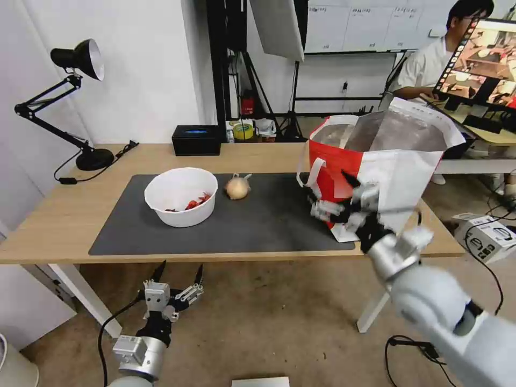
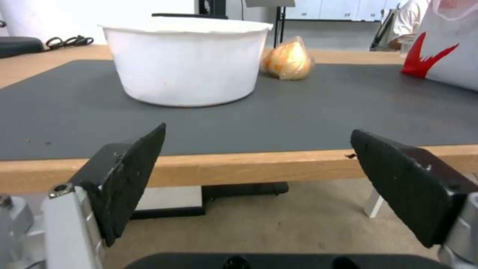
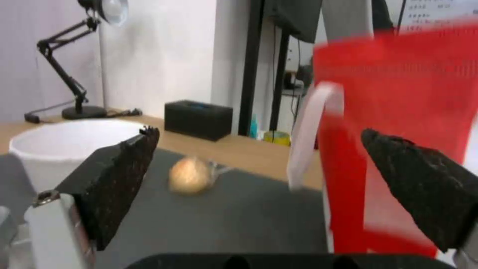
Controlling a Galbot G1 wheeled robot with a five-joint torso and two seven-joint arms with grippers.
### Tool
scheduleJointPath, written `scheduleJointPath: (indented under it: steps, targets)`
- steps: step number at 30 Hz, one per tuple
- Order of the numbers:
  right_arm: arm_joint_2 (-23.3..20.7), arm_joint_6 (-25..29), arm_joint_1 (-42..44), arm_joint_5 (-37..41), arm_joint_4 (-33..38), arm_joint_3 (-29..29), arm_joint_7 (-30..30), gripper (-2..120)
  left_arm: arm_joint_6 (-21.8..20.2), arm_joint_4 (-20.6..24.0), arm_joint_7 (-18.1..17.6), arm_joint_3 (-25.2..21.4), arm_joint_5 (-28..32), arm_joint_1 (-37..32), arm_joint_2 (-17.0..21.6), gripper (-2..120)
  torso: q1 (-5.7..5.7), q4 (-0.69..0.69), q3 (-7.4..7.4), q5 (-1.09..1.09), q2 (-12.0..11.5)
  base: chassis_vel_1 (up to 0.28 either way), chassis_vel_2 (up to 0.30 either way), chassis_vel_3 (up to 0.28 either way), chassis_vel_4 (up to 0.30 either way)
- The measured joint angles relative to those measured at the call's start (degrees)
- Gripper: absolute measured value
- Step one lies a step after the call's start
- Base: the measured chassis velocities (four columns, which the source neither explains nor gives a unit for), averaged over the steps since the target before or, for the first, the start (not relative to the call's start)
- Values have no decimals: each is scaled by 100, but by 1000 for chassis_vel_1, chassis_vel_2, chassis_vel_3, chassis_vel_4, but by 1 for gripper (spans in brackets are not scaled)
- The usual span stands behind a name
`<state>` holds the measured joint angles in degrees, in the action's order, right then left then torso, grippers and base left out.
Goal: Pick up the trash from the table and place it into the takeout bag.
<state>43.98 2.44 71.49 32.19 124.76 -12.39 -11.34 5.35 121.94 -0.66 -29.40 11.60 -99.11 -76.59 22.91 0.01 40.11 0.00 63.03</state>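
On the table [image 1: 59, 215], a dark grey mat [image 1: 269, 220] carries the trash: a white round bowl [image 1: 181, 196] with red scraps and a small tan onion-like ball [image 1: 237, 188] just to its right. The takeout bag [image 1: 387, 156], red and white with foil lining, stands open at the mat's right end. My right gripper [image 1: 329, 193] hovers open over the mat beside the bag's lower left corner; the right wrist view shows the bag [image 3: 398, 112], the ball [image 3: 189, 175] and the bowl [image 3: 70, 144] beyond its gripper [image 3: 260, 132]. My left gripper [image 1: 177, 271] is held open in front of the table's front edge, facing the bowl [image 2: 186, 61].
A black box [image 1: 196, 140] sits at the table's back edge and a black desk lamp [image 1: 80, 107] at the back left. A white strap handle [image 3: 311, 130] hangs off the bag's left side. A cardboard box [image 1: 486, 234] lies on the floor to the right.
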Motion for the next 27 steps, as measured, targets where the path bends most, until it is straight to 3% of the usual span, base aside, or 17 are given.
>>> scheduleJointPath:
  steps: [5,13,27]
  targets:
    - [541,579,942,-803,-306,-31,74,100,87,-74,0,-6,-17,-5,-10,100,0,0,0,0,0,0,0,0,0]
    - [1144,1064,1663,-1341,-866,176,90,100,166,-158,0,-73,-25,-24,9,100,1,-1,0,0,0,0,0,0,0]
    - [1357,1224,1676,-1319,-1176,334,20,100,165,-238,17,-97,-46,-64,34,100,1,0,0,0,0,0,0,0,0]
